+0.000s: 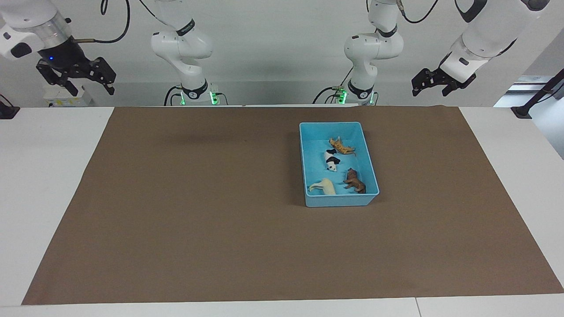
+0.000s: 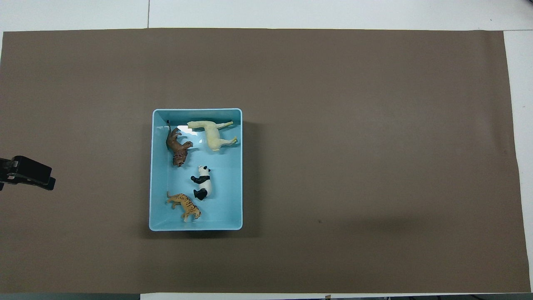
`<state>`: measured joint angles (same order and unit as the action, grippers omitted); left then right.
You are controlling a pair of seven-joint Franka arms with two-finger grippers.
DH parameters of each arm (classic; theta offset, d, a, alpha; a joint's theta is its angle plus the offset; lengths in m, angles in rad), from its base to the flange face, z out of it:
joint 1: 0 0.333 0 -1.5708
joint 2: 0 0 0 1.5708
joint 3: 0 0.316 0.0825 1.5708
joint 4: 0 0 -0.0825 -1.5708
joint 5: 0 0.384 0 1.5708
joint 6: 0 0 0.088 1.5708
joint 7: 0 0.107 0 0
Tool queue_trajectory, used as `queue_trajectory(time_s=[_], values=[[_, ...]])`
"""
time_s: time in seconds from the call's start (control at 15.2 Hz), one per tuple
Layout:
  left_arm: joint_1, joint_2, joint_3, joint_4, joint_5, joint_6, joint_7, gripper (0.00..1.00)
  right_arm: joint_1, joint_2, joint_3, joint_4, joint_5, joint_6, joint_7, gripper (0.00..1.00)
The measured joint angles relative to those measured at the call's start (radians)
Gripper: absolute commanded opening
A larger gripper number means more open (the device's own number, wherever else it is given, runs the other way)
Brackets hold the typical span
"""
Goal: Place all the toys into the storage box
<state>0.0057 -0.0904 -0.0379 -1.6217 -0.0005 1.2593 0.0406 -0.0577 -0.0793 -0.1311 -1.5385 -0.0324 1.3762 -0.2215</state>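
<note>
The light blue storage box (image 1: pixel 339 200) sits on the brown mat, toward the left arm's end of the table; it also shows in the overhead view (image 2: pixel 155 175). All four toys lie inside it. The orange striped tiger (image 1: pixel 341 146) (image 2: pixel 185 205) is nearest the robots, with the black-and-white panda (image 1: pixel 332 160) (image 2: pixel 203 187) beside it. The cream-white horse (image 1: pixel 324 186) (image 2: pixel 212 133) and the brown lion-like animal (image 1: pixel 355 181) (image 2: pixel 178 146) lie farthest from the robots. My left gripper (image 1: pixel 429 93) (image 2: pixel 29 173) is raised, open and empty, off to the side of the box. My right gripper (image 1: pixel 92 92) is raised, open and empty, at its own end.
The brown mat (image 1: pixel 198 211) covers most of the white table (image 1: pixel 44 176). Both arm bases stand at the table's edge nearest the robots. A black clamp (image 1: pixel 524 110) sits at the table corner by the left arm.
</note>
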Motion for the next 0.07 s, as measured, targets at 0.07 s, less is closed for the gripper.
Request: queue_trajectory(time_s=[0.07], values=[[0.0, 0.0, 0.0, 0.0, 0.0, 0.0, 0.0, 1.0, 0.0, 0.0, 0.0, -0.002, 0.0, 0.0, 0.001, 1.0]])
